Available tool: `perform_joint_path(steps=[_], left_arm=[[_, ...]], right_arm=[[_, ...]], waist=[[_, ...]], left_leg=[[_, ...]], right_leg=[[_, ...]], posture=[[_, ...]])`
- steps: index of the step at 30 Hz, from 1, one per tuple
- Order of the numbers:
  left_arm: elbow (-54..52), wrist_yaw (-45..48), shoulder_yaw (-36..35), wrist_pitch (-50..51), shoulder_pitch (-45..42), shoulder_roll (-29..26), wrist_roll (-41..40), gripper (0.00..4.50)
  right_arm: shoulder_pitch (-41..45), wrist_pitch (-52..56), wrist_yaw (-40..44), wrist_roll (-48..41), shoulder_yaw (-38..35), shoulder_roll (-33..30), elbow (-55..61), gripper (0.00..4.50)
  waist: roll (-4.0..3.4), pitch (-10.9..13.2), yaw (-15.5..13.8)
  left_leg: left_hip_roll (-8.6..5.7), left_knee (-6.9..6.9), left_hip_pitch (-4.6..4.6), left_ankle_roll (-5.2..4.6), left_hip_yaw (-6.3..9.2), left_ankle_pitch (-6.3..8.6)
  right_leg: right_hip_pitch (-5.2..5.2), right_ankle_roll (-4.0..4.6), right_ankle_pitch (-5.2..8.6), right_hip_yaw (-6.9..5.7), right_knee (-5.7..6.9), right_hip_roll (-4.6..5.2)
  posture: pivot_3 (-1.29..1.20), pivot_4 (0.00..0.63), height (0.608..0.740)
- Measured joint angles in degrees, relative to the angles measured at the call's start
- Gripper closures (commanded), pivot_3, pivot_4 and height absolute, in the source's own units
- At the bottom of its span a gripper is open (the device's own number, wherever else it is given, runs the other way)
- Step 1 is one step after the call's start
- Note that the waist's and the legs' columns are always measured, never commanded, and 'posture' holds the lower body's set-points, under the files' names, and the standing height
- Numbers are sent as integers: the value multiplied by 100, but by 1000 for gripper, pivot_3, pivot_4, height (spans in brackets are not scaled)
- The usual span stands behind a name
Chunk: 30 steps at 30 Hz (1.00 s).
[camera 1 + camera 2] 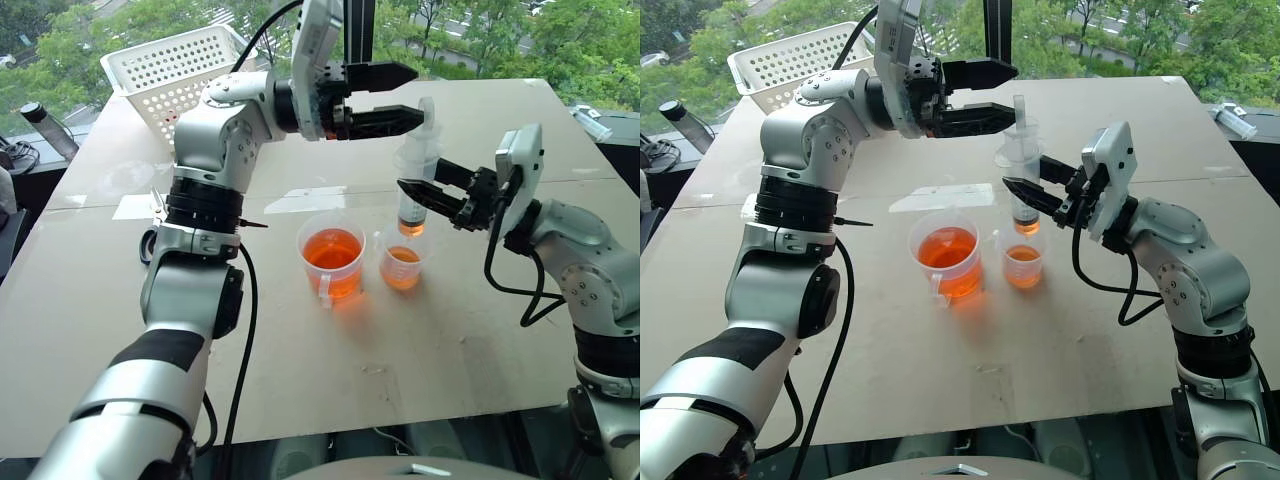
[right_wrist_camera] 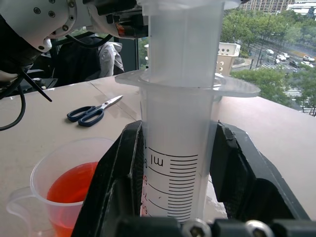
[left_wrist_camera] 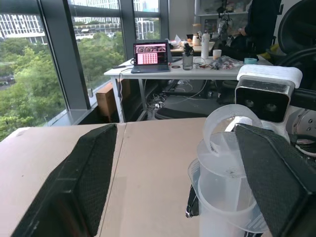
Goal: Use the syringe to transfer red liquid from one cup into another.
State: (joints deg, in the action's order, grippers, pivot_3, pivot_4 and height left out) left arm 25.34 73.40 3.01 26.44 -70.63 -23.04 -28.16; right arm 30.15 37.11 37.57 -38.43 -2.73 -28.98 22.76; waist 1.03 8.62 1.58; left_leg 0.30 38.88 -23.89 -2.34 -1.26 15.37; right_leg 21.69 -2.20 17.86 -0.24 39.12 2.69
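My right gripper (image 1: 418,186) is shut on the barrel of the clear syringe (image 1: 414,172), holding it upright. The syringe's tip hangs just above the smaller cup (image 1: 403,268), and a little orange-red liquid shows in its lower barrel. The smaller cup holds some red liquid too. Left of it stands the larger handled cup (image 1: 331,262), about half full of red liquid (image 1: 332,249). My left gripper (image 1: 398,96) points sideways at the white plunger's top (image 3: 232,129). It is open, one finger on the far side and one on the near side, and the plunger's ring lies close to one finger (image 3: 271,173).
A white perforated basket (image 1: 170,65) sits at the table's far left corner, with a dark bottle (image 1: 46,126) beside the edge. Blue-handled scissors (image 2: 91,112) lie on the tan table (image 1: 300,370) left of the cups. A small clear object (image 1: 592,122) rests at the far right edge.
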Motion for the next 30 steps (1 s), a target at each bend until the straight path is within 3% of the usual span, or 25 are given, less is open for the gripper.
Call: perform_joint_path(steps=[5,30], left_arm=[[-1,190,38,-41,0,125,4,4459],[-344,386,218,80,224,214,326,4459]], right_arm=[[-3,0,-22,35,-7,-2,-2,3063],[-242,-98,74,35,-6,-152,0,3063]], waist=[[0,0,-50],[0,0,-79]], left_leg=[[0,0,0,0,0,0],[0,1,-2,0,1,0]], right_leg=[[0,0,0,-1,0,0],[-1,0,0,-1,-1,0]], posture=[[0,150,740],[0,150,740]])
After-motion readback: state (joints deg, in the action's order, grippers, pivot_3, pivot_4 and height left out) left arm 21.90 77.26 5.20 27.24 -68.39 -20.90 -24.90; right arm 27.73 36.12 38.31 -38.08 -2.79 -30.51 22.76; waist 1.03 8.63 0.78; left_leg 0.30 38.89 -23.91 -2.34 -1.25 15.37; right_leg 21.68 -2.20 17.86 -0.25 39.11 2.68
